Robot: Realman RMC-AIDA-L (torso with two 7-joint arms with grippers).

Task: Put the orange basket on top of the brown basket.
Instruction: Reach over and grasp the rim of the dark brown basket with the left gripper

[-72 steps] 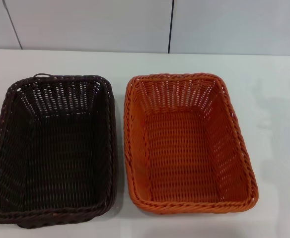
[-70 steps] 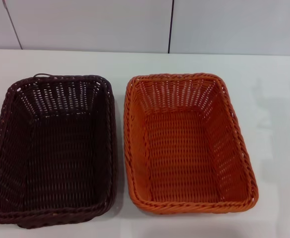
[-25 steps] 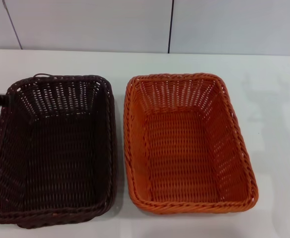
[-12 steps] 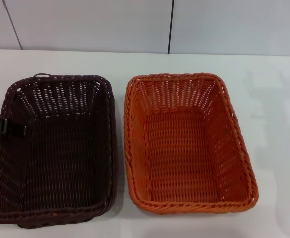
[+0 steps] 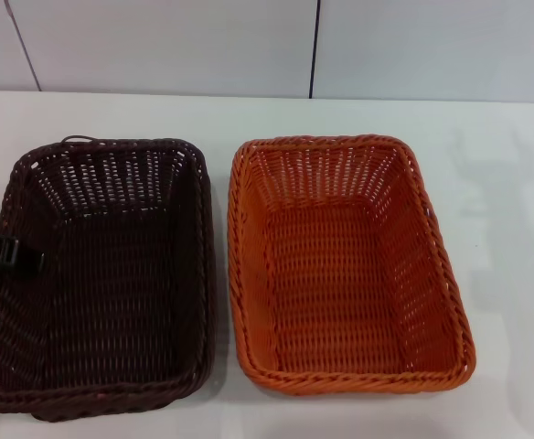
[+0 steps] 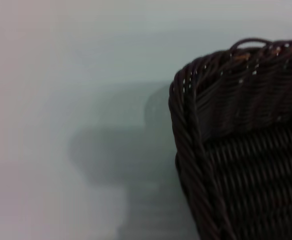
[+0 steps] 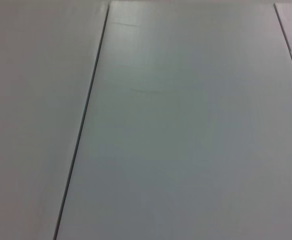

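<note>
White table [image 5: 358, 114] bearing brown basket [image 5: 102, 274] and orange basket [image 5: 340, 265] (side by side, upright)

The dark chocolate-brown woven wicker tray basket [image 5: 102, 274] reaches the head view's left edge, its outer rim almost wholly in view. The left gripper [image 5: 2, 249], a black piece over that rim, is mostly out of frame. The left wrist view catches only one blurred basket corner [image 6: 236, 140].
</note>
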